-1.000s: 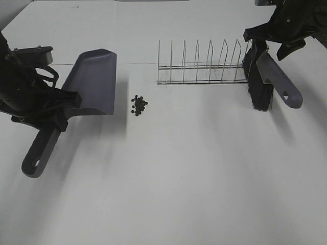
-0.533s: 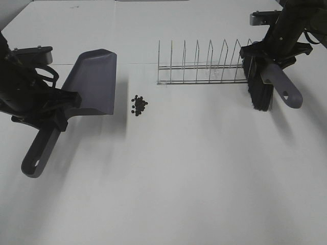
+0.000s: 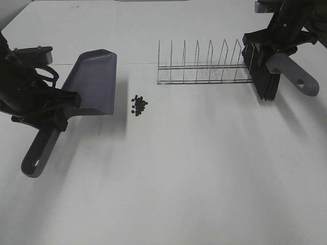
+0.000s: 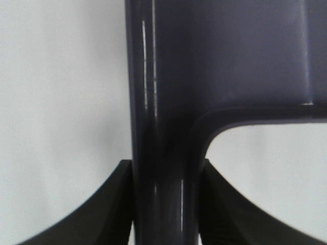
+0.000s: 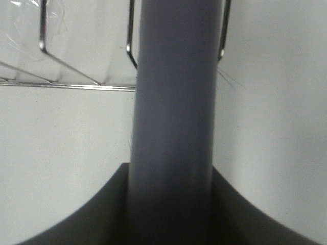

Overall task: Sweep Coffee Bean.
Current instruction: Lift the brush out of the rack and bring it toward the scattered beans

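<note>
A small heap of dark coffee beans lies on the white table, just right of the grey dustpan. My left gripper is shut on the dustpan's handle, its mouth edge facing the beans. My right gripper is shut on the grey handle of the brush. The brush's black bristles hang at the right end of the wire rack.
The wire dish rack stands at the back centre-right, between the beans and the brush; its wires also show in the right wrist view. The white table spreads toward the front.
My right gripper has turned the brush a little; its handle now points right. The left arm, dustpan and beans have not moved.
</note>
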Motion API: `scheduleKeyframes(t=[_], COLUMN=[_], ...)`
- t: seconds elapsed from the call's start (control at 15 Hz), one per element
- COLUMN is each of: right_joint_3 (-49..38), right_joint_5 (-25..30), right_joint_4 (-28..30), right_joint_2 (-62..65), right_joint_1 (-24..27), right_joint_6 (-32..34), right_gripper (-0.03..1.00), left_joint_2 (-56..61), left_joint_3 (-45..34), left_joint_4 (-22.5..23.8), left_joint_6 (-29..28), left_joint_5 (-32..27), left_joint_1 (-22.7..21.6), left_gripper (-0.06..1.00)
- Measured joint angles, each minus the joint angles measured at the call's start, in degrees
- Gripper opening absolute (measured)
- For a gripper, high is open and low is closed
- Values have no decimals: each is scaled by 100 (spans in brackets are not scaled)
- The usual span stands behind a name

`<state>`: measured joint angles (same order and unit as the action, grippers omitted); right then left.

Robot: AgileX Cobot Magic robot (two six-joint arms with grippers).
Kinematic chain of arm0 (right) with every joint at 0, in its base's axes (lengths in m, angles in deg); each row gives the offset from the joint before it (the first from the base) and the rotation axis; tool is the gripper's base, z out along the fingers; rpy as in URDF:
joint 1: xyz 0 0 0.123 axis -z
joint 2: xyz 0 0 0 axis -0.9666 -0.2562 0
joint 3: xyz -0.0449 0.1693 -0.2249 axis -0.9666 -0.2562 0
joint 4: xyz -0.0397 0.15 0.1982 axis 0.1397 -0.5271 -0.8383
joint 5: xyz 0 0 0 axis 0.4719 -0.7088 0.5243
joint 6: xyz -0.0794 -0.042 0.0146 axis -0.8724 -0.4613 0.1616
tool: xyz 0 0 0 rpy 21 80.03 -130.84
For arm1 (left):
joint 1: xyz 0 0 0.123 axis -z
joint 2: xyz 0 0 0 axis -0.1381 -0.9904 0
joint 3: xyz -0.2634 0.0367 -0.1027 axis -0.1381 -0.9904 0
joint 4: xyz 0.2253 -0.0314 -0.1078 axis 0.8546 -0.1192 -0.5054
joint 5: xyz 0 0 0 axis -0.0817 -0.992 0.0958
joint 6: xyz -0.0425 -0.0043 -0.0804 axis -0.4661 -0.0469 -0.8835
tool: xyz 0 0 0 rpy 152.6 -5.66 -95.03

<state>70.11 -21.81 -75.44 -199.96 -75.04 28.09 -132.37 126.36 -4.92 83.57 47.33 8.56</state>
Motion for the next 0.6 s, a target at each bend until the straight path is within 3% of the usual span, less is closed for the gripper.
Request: scheduleKeyframes(t=[0.2,0.4,0.6], right_joint_3=[653,710,-17], right_joint_5=[252,269,264], right_joint_4=[138,138,-74], right_joint_2=[252,859,1662], right_joint_1=[0,0,0], right_joint_6=[40,143,155], right_gripper=[26,26,26], left_joint_2=[0,0,0], left_joint_3=[0,0,0], left_joint_4=[0,0,52], left_joint_6=[0,0,0], left_joint_5=[0,0,-11], left_joint_1=[0,0,0], left_gripper=[32,32,32])
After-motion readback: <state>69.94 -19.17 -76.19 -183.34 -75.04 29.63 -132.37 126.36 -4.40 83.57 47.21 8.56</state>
